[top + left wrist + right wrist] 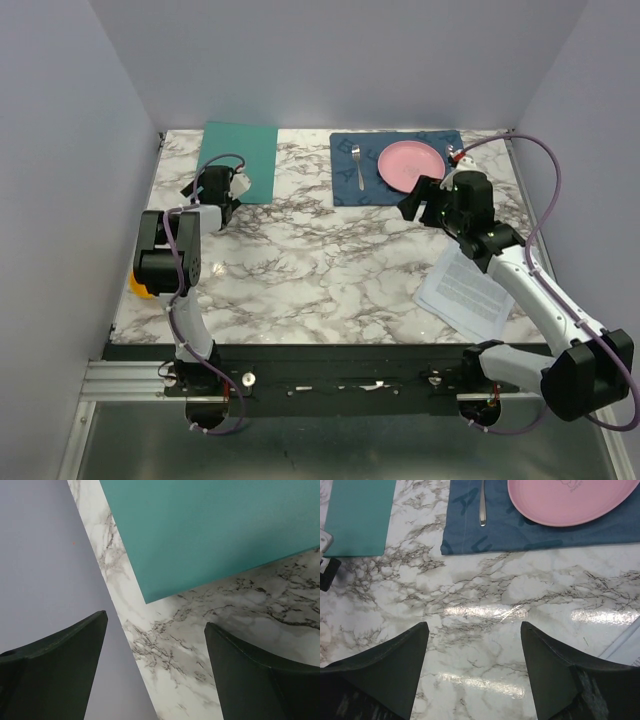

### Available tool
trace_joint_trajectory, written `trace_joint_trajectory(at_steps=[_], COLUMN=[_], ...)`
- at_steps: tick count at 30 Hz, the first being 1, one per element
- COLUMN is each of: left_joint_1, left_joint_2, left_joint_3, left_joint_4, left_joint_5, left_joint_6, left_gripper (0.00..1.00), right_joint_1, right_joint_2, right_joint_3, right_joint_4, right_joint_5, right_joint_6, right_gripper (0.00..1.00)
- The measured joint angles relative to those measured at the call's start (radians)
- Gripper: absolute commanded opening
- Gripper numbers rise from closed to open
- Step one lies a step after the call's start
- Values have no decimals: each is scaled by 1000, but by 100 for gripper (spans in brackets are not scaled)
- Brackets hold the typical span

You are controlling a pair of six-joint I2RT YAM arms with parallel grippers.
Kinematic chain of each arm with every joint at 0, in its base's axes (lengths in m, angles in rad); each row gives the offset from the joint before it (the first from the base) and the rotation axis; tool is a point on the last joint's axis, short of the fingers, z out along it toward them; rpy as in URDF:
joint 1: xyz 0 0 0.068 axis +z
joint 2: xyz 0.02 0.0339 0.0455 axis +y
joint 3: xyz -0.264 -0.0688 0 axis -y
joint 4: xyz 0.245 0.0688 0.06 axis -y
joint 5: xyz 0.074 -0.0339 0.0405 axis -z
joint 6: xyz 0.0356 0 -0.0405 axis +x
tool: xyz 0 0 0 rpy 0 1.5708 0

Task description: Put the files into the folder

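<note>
Lying flat at the far left of the marble table point(330, 250), the teal folder point(238, 160) is seen as a plain rectangle with nothing on top of it. The left arm point(170, 250) is stretched towards it, and the left jaws are held wide apart with nothing gripped. Between the two dark fingers point(55, 670) only bare table and the side wall are shown, and the folder's near corner lies just beyond their tips. The files point(468, 290), a small skewed stack of white sheets printed with dense text, are found at the near right of the table, well apart from the folder and partly covered by the right arm point(530, 290). The right jaws are likewise spread apart and empty, held over bare table between the files and a dark blue placemat point(395, 170) at the far right. On that placemat a pink plate point(410, 163) is set, with a fork point(358, 165) laid just to its left.
</note>
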Motion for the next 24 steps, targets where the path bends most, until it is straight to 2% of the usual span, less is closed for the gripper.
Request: trace_joint_trajectory(at_steps=[11, 18, 24], left_joint_1=[-17, -27, -36], left_joint_2=[84, 108, 123], left_joint_3=[27, 50, 60], left_joint_4=[156, 154, 146], left_joint_5=[-29, -48, -67], left_joint_6=[58, 60, 57], left_gripper=[84, 77, 65], right_joint_1=[0, 0, 0], right_joint_2=[31, 32, 32], right_joint_3=[0, -6, -20], right_joint_4=[48, 70, 77], right_joint_5=[2, 5, 10], right_joint_6=[0, -1, 0], right_gripper=[73, 70, 65])
